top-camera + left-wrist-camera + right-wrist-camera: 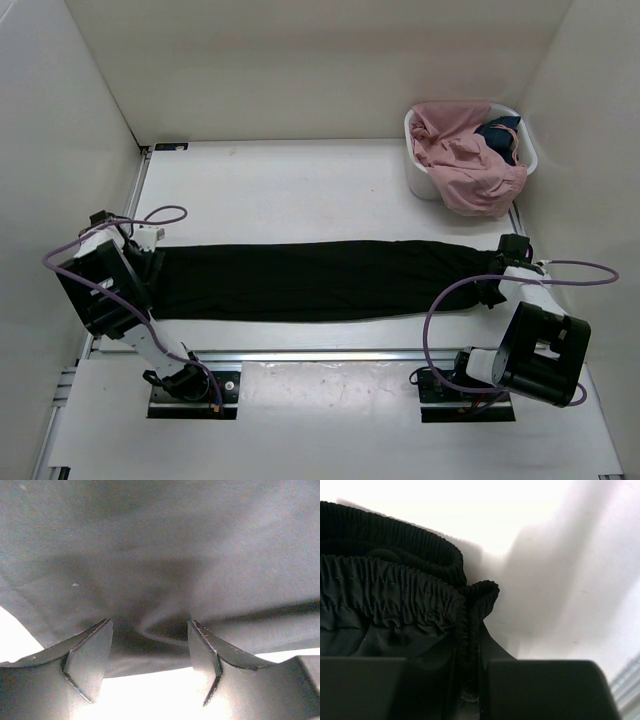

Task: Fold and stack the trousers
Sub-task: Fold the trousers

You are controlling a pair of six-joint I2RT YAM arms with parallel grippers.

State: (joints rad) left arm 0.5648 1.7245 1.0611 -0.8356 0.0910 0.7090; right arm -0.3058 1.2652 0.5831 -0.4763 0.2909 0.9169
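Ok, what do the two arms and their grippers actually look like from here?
The left arm and right arm are blocky black joint housings joined by white links, on black base plates. A purple cable loops loosely along each. The left gripper has dark grey, wedge-shaped fingers with scuffed edges. The right gripper has black, square-ended fingers.

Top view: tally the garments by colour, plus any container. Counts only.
black trousers: 1
pink garment: 1
dark blue garment: 1
white basket: 1
Total: 4
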